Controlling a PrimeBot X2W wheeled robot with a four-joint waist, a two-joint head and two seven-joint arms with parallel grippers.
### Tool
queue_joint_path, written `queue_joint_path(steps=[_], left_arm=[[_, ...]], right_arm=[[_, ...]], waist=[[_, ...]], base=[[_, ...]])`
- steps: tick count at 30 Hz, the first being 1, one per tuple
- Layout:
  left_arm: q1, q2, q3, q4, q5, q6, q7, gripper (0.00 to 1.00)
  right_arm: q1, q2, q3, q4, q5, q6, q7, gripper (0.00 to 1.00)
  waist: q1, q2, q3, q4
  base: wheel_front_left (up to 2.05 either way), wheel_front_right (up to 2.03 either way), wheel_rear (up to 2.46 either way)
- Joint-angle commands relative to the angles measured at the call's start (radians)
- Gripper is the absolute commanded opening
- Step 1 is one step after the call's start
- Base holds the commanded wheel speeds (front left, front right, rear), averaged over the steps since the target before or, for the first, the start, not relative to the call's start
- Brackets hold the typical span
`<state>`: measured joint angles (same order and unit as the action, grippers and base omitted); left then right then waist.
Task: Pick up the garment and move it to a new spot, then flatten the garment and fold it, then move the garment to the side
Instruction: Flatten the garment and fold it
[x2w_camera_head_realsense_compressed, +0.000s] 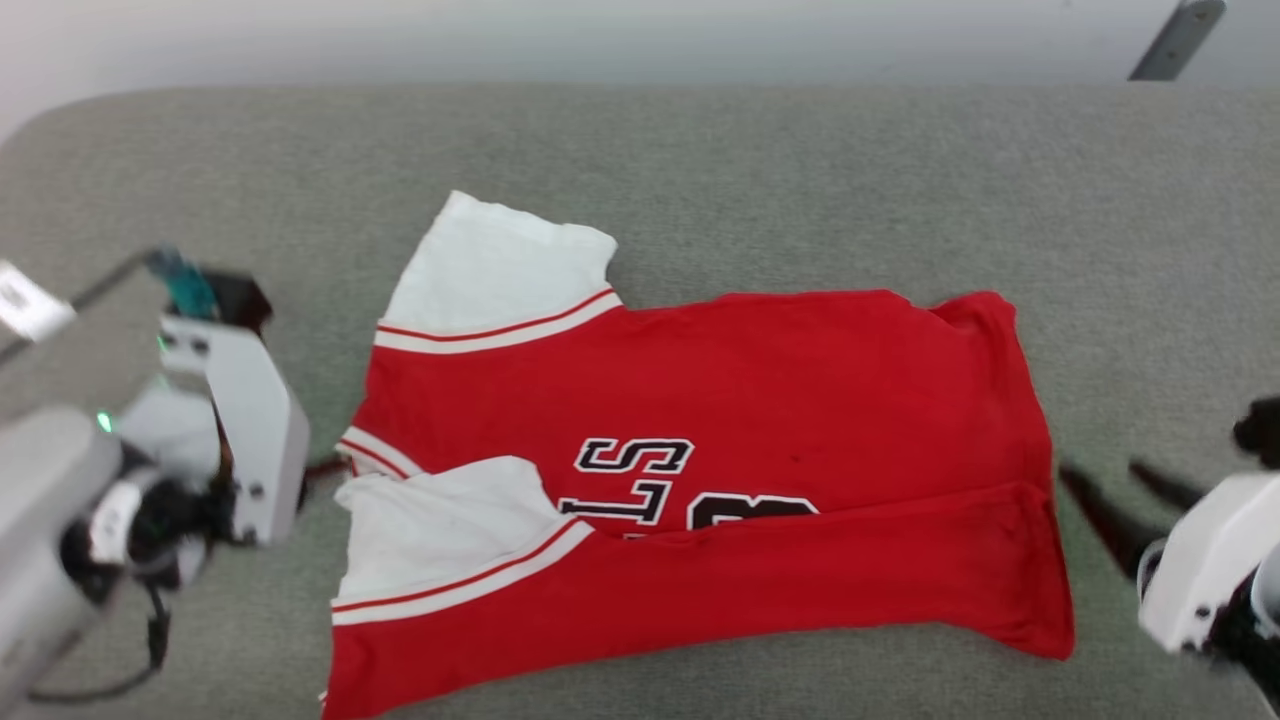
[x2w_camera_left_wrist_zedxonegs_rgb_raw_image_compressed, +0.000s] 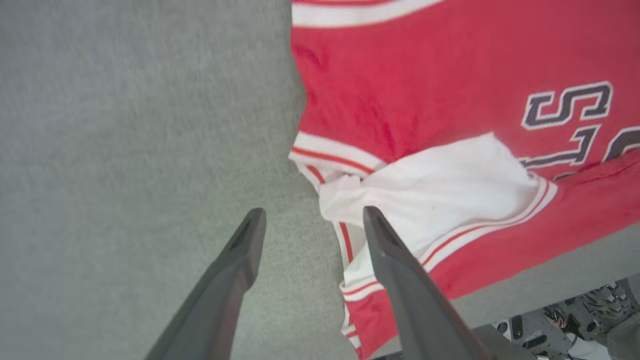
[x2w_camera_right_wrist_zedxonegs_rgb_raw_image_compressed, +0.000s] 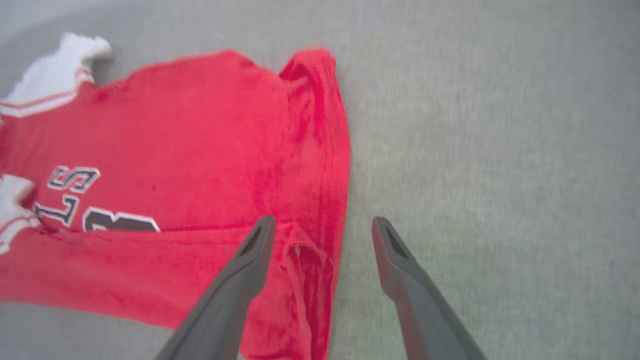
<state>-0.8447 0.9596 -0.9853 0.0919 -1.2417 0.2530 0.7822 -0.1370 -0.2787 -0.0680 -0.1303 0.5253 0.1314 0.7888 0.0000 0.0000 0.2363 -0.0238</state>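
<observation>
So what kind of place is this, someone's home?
Likely a robot test room, not a home: one red jersey lying on a grey fabric-covered surface, a bare pale wall behind, and the left gripper and right gripper open at either end.

Black "S" (x2w_camera_head_realsense_compressed: 633, 456) on red garment (x2w_camera_head_realsense_compressed: 820, 380)

Place: a robot lab or test room, as far as I can tell.
Surface: a broad grey fabric-covered worktop (x2w_camera_head_realsense_compressed: 800, 170) with a rounded corner lies before me.
Backdrop: a plain pale background (x2w_camera_head_realsense_compressed: 500, 40), crossed by a grey metal bar (x2w_camera_head_realsense_compressed: 1178, 40).
Gear: my own exposed base hardware (x2w_camera_left_wrist_zedxonegs_rgb_raw_image_compressed: 560, 320) sits below the worktop's edge.
</observation>
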Motion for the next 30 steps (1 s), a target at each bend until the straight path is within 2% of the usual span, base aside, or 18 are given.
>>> queue_joint_path(steps=[1,10,11,12,15,22,30], left_arm=[[-0.039,-0.006,0.012,0.01,0.023,-0.02,-0.017,1.0],[-0.197,-0.075,0.051,0.159,0.128,-0.143,-0.149,1.0],[-0.197,-0.075,0.051,0.159,0.128,-0.143,-0.149,1.0],[-0.235,-0.089,0.052,0.207,0.156,-0.171,-0.171,1.0],[-0.284,-0.12,0.057,0.274,0.178,-0.204,-0.198,1.0],[-0.387,-0.162,0.045,0.433,0.227,-0.277,-0.217,1.0],[-0.436,-0.192,0.016,0.587,0.244,-0.31,-0.163,1.0]], right_arm=[[-0.032,0.01,-0.003,-0.019,-0.019,-0.002,-0.068,1.0],[-0.144,0.016,0.088,-0.04,-0.184,-0.002,-0.525,1.0],[-0.144,0.016,0.088,-0.04,-0.184,-0.002,-0.525,1.0],[-0.161,0.023,0.114,-0.025,-0.219,-0.002,-0.607,1.0],[-0.177,0.042,0.145,-0.003,-0.256,-0.002,-0.701,1.0],[-0.194,0.093,0.177,0.046,-0.28,-0.002,-0.797,1.0],[-0.204,0.116,0.18,0.071,-0.271,-0.002,-0.807,1.0]], waist=[[0.0,0.0,0.019,-0.025],[0.0,0.0,0.087,-0.121],[0.0,0.0,0.087,-0.121],[0.0,0.0,0.105,-0.142],[0.0,0.0,0.129,-0.17],[0.0,0.0,0.184,-0.225],[0.0,0.0,0.219,-0.253]], base=[[0.0,0.0,0.0],[0.0,0.0,0.0],[0.0,0.0,0.0],[0.0,0.0,0.0],[0.0,0.0,0.0],[0.0,0.0,0.0],[0.0,0.0,0.0]])
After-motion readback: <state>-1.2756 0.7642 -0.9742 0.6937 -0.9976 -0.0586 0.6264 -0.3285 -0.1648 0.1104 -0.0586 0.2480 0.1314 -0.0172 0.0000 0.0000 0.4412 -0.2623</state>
